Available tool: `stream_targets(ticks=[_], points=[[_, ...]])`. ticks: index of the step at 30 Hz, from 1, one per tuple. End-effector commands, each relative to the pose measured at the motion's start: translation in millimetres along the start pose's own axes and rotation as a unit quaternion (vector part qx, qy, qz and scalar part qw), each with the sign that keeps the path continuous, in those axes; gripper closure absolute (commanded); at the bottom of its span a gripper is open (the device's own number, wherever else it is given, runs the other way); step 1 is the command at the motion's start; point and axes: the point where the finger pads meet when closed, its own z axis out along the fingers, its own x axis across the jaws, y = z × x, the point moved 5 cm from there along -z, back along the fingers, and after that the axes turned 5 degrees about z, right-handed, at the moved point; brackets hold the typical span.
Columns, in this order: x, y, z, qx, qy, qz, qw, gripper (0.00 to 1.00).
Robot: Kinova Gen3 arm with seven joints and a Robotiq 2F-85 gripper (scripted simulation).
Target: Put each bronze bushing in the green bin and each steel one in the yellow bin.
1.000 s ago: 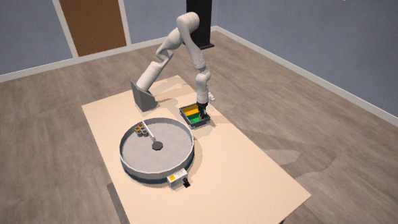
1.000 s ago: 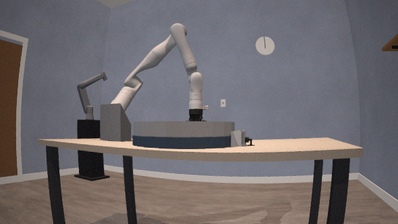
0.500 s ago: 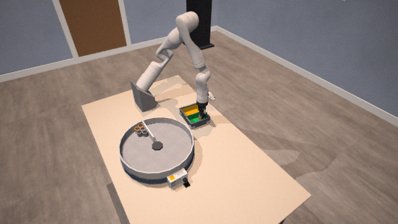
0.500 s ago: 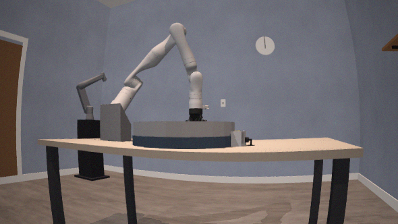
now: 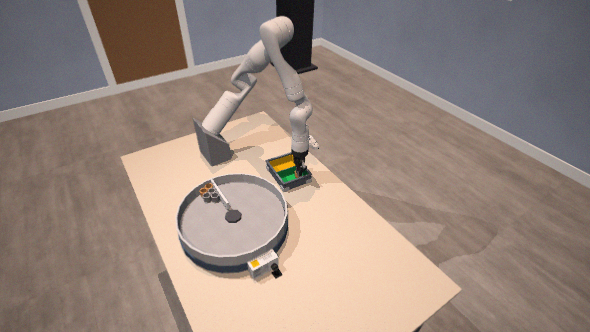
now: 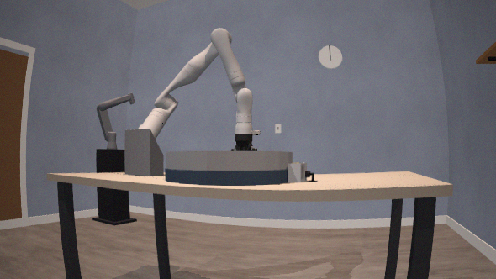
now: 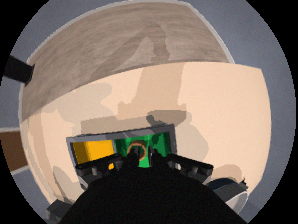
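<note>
The bronze bushing (image 7: 144,151) looks hard and slippery; pinch its wall. Can't tell if the pincer (image 5: 301,172) (image 7: 143,151), nearly closed, grips it.

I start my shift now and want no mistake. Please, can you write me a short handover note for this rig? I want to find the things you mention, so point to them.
Claw (image 5: 300,171) (image 6: 244,147) (image 7: 143,151): over the green bin (image 5: 286,177) (image 7: 162,142), fingers close together; whether it grips is unclear.
At its fingertips: one bronze bushing (image 5: 298,174) (image 7: 137,144), perhaps not released.
Turntable (image 5: 250,235) (image 6: 229,160): two bronze and three steel, grouped by the white bar (image 5: 220,194).
Done: one bronze brought to its bin.
Left: confirm its release, then sort those five.
Yellow bin (image 5: 282,164) (image 7: 90,150): partly hidden, contents unconfirmed.
</note>
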Motion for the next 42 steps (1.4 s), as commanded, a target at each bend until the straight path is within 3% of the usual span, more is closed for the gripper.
stream_targets(ticks=[1,42], points=[[1.0,-0.5,-4.4,0.0,0.001,0.003,1.0,0.84],[0.9,-0.2,-12.6,0.0,0.001,0.002,1.0,0.84]])
